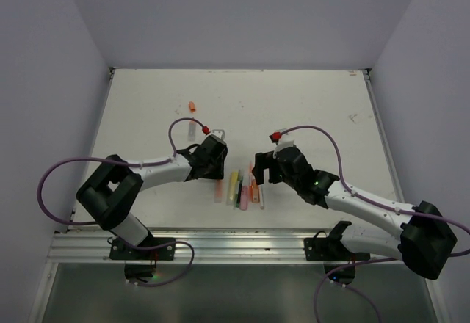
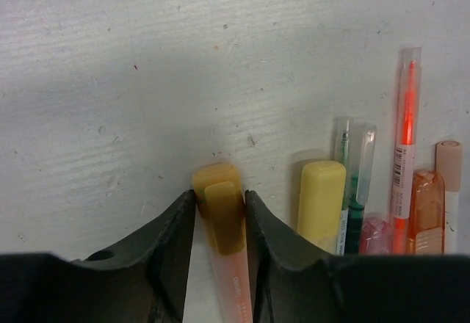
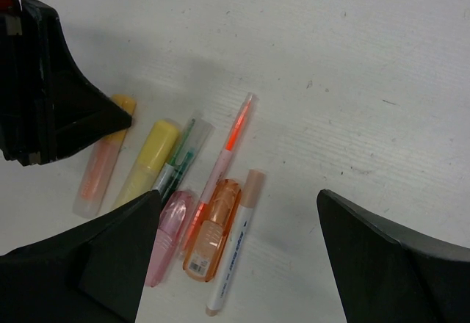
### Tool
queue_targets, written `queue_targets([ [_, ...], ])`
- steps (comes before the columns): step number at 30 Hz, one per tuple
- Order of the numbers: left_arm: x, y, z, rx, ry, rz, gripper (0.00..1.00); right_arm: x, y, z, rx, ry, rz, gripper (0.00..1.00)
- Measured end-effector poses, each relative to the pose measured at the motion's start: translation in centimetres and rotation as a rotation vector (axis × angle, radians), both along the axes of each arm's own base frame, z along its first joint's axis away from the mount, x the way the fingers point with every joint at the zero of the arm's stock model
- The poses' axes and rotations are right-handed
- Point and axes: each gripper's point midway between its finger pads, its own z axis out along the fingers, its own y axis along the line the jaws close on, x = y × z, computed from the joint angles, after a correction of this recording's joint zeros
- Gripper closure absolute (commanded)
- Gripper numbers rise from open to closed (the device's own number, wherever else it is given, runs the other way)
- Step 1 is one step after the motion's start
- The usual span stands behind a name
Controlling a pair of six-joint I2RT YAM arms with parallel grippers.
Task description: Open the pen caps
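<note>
Several pens (image 1: 242, 187) lie side by side near the table's front. In the left wrist view my left gripper (image 2: 220, 194) is closing on the amber cap (image 2: 217, 176) of a pale orange highlighter (image 2: 235, 279), one finger on each side of it. To the right lie a yellow highlighter (image 2: 322, 198), green pens (image 2: 356, 169), a thin orange pen (image 2: 405, 139) and a chunky orange one (image 2: 427, 213). My right gripper (image 3: 239, 194) hangs open over the pink (image 3: 169, 235) and orange (image 3: 213, 227) markers and a white pen (image 3: 239, 242), touching none. All of these pens wear caps.
A loose orange cap (image 1: 192, 106) lies far back left on the white table (image 1: 308, 103). The two grippers (image 1: 214, 163) (image 1: 258, 169) face each other closely across the pen row. Grey walls close in both sides.
</note>
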Motion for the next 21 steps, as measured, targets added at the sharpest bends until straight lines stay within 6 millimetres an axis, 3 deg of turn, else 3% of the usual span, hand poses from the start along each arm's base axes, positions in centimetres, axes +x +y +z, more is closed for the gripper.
queue_targets([
  [5,0.1,-0.2,0.0,-0.007,0.001,-0.001,0.92,-0.1,0.5,0.2,0.019,0.004,0.017,0.08],
  [7,0.2,-0.3,0.2,-0.012,-0.001,0.004,0.98,-0.2,0.8,0.3,0.035,0.005,0.025,0.08],
  [10,0.2,-0.2,0.8,-0.019,-0.013,0.009,1.00,-0.5,1.7,0.6,0.080,0.007,0.057,0.09],
  [13,0.6,-0.4,2.6,-0.051,-0.058,0.017,1.00,-0.9,2.9,0.9,0.146,0.006,0.098,0.09],
  [16,1.4,-0.8,6.3,-0.126,-0.146,0.035,1.00,-1.3,4.3,1.5,0.217,0.001,0.140,0.11],
  [21,2.3,-1.2,9.8,-0.206,-0.233,0.067,1.00,-1.5,6.6,2.5,0.306,-0.015,0.192,0.12],
])
